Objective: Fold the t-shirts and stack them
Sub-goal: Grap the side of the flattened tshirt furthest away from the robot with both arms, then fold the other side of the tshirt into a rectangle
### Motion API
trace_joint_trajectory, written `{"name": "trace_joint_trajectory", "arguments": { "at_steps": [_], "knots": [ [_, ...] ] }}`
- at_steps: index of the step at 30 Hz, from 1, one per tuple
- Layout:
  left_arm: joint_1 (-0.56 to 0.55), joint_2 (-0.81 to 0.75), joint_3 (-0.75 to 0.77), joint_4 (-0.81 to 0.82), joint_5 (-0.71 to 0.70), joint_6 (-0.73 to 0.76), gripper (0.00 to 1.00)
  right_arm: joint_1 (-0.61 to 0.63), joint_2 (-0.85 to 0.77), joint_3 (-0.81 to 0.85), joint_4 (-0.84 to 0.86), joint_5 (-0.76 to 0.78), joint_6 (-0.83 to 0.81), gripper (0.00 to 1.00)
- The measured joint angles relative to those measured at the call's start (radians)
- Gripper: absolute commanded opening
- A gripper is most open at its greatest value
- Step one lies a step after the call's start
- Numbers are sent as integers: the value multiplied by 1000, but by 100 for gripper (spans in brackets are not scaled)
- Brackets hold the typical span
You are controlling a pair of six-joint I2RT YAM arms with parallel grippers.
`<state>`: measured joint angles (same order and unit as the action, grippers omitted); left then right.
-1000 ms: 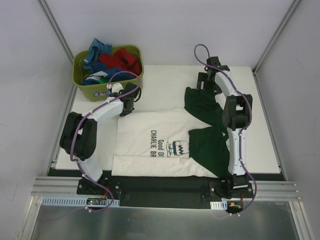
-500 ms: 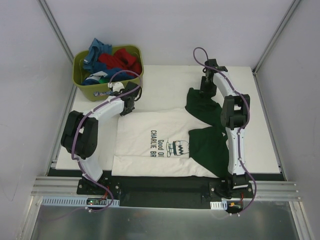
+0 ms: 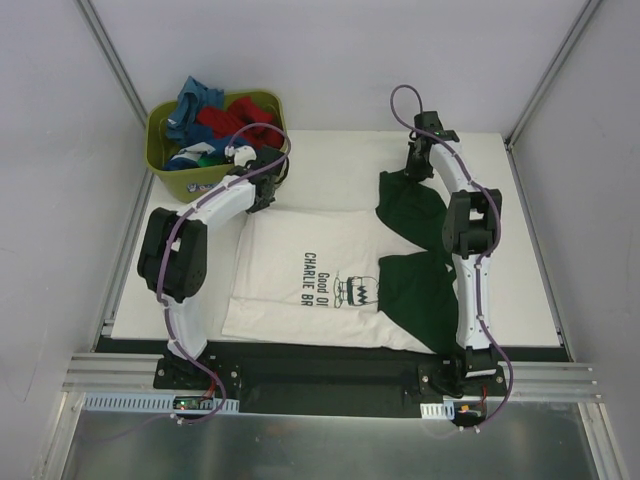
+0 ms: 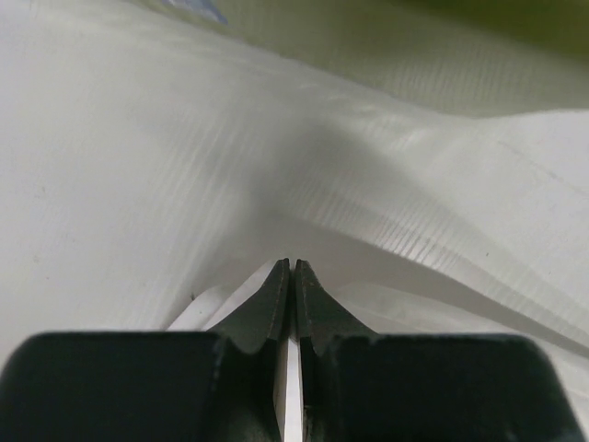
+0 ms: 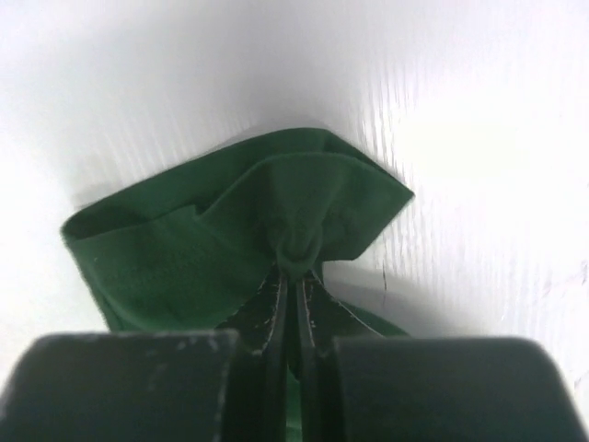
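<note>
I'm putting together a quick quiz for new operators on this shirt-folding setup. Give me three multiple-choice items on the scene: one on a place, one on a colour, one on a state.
1. Where does the tub stand?
A) at the near right corner
B) at the far left corner of the table
C) at the near edge, between the arms

2. What colour are the sleeves of the cream t-shirt?
A) dark green
B) red
C) blue

3. What are the right fingers doing?
A) standing open above bare table
B) shut on the tub's rim
C) shut on the far sleeve

Answers:
1 B: the top view shows the tub at the far left corner.
2 A: both sleeves show dark green against the cream body.
3 C: the right wrist view shows green cloth bunched between the closed fingers.
</note>
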<state>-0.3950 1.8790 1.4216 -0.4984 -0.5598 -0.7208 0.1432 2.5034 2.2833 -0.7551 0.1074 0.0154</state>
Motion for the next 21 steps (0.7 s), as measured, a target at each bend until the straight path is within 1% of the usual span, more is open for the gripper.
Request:
{"name": "trace_joint_trajectory", "arguments": {
  "at_steps": [5, 7, 8, 10, 14, 18, 21],
  "knots": [
    [27, 19, 48, 2, 0, 26, 0, -5, 0, 14, 84, -29, -51, 1],
    [32, 19, 50, 5, 1, 32, 0, -6, -12, -13, 125, -51, -79, 1],
    [36, 19, 50, 5, 3, 34, 0, -6, -37, -67, 161, -62, -94, 1],
    [36, 19, 48, 5, 9, 35, 0, -6, -89, -156, 182, -80, -112, 1],
    [31, 17, 19, 10, 13, 40, 0, -4, -254, -379, 229, -153, -145, 1],
    [11, -13, -56, 13, 17, 40, 0, 11, -428, -544, 262, -184, -179, 0],
    [-3, -65, -122, 12, 25, 35, 0, 47, -568, -658, 280, -182, -206, 1]
  ]
}}
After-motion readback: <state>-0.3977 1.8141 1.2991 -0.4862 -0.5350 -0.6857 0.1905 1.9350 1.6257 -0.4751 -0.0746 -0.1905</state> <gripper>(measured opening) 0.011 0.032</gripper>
